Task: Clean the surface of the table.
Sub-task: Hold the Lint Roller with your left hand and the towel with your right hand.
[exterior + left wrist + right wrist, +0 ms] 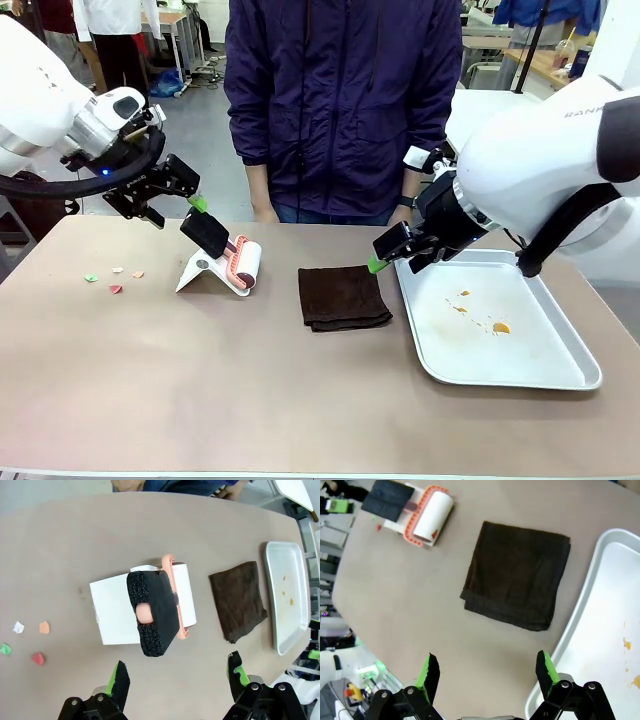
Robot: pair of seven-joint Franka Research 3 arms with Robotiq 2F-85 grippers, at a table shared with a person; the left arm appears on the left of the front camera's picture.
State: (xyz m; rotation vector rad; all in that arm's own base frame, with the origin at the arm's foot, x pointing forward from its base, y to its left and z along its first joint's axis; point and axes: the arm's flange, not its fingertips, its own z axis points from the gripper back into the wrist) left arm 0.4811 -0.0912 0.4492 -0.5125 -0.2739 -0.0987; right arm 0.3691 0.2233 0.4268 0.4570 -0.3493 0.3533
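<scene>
While both arms are hanging over the brown worktop (200,390), I am counting one lint roller (243,264), one dark brown cloth (343,297), one metal tray (560,378) and four paper scraps (115,288). The worktop is stretching from the robot's side to a person (340,100) standing at its far edge, and everything is lying on it. The roller is sitting in a white stand (197,272) left of the middle, the cloth is lying beside it, and the tray is lying at the right with a few orange crumbs (500,327) in it.

The left end effector (175,208) is hovering just above the roller's black foam handle (208,232), its jaws standing wide apart and gripping nothing. The right end effector (400,258) is hanging over the gap between cloth and tray, jaws equally wide and carrying nothing.

The left wrist view is making the scraps' colours plain: white (18,626), orange (44,627), green (5,649) and red (38,658). The right wrist view is looking straight down on the cloth's folded edges, while the front view is giving the handle's upward tilt.
</scene>
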